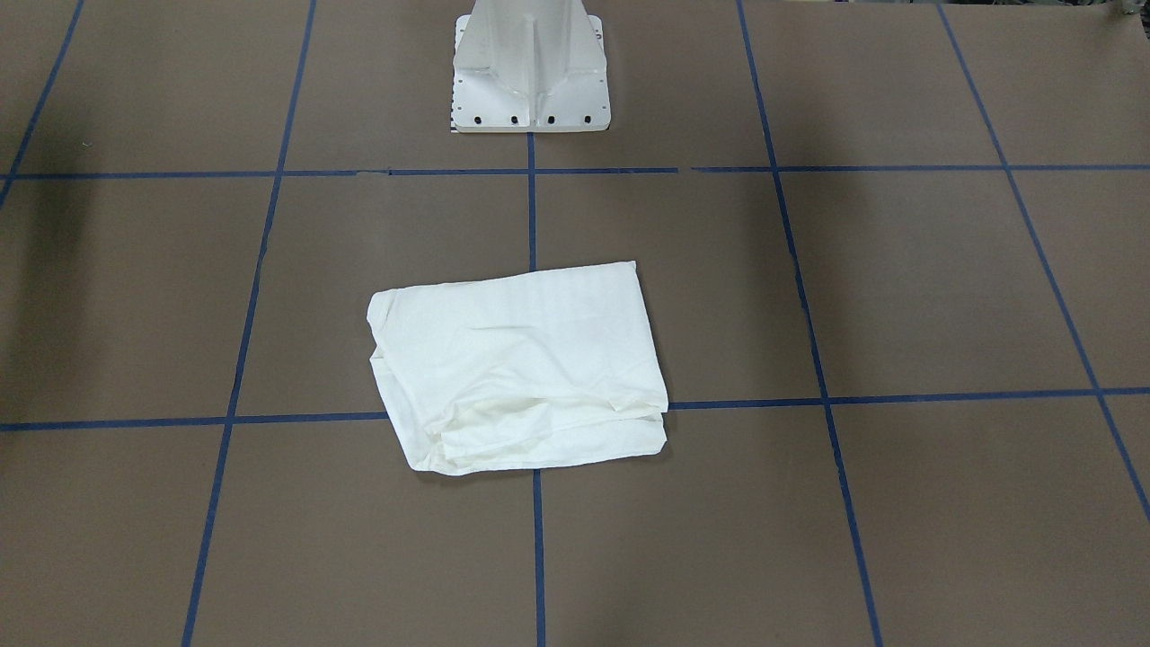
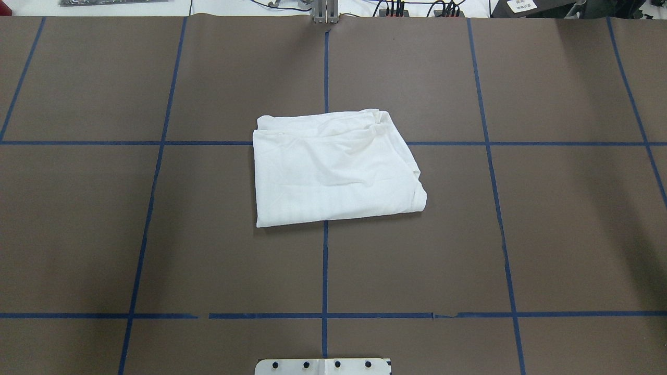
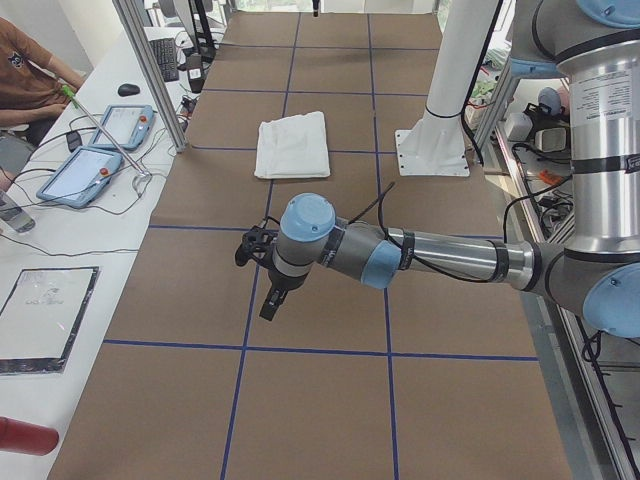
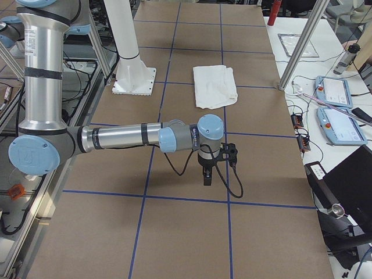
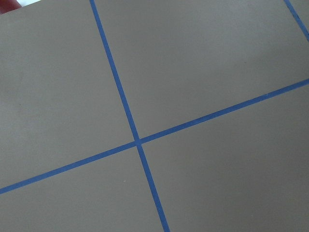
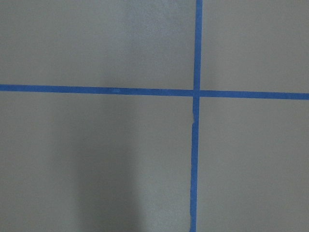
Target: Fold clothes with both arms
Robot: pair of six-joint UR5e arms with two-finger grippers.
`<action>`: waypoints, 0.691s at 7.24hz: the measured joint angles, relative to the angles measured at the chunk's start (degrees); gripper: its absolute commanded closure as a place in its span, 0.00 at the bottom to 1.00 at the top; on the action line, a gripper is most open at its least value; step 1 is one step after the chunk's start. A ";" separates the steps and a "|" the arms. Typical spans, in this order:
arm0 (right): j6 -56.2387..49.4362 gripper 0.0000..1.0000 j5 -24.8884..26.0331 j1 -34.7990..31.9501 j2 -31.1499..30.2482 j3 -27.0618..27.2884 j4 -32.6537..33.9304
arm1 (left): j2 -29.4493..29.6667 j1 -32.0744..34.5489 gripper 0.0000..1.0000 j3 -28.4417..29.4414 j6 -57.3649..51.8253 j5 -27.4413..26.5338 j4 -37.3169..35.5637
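The white T-shirt [image 1: 517, 368] lies folded into a compact rectangle at the middle of the brown table, also in the overhead view [image 2: 333, 169] and both side views [image 3: 293, 145] [image 4: 214, 86]. Its print, collar and label are hidden. My left gripper [image 3: 271, 300] shows only in the exterior left view, hanging above the table far from the shirt. My right gripper [image 4: 206, 174] shows in the exterior right view and just barely at the top edge of the exterior left view, also far from the shirt. I cannot tell whether either is open or shut. Both wrist views show the table and its blue tape, the left one also a red object in its top left corner.
The white pedestal base [image 1: 530, 72] stands behind the shirt on the robot's side. Blue tape lines [image 2: 324, 271] grid the table. Two tablets [image 3: 95, 150] and aluminium posts [image 3: 150, 70] are along the operators' edge, where a person [image 3: 30, 70] sits.
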State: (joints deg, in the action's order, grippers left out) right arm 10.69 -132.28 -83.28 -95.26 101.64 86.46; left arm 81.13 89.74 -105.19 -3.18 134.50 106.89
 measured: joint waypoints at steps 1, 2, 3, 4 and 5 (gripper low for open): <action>0.30 0.00 -0.05 -0.03 -0.40 0.02 -0.40 | 0.01 -0.03 0.00 0.00 -0.04 0.14 0.04; 0.39 0.00 -0.07 -0.03 -0.58 0.03 -0.64 | 0.07 -0.06 0.00 -0.02 -0.06 0.19 0.06; 0.42 0.00 -0.18 0.00 -0.60 0.04 -0.83 | 0.12 -0.07 0.00 -0.02 -0.09 0.22 0.09; 0.41 0.00 -0.32 0.03 -0.60 0.18 -0.98 | 0.15 -0.08 0.00 0.04 -0.12 0.23 0.36; 0.38 0.00 -0.35 0.03 -0.58 0.37 -1.21 | 0.17 -0.09 0.00 0.13 -0.14 0.23 0.85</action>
State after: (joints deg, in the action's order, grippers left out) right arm 11.06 -132.63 -83.25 -95.84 102.01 85.25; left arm 81.29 89.65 -105.06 -3.33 134.73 107.74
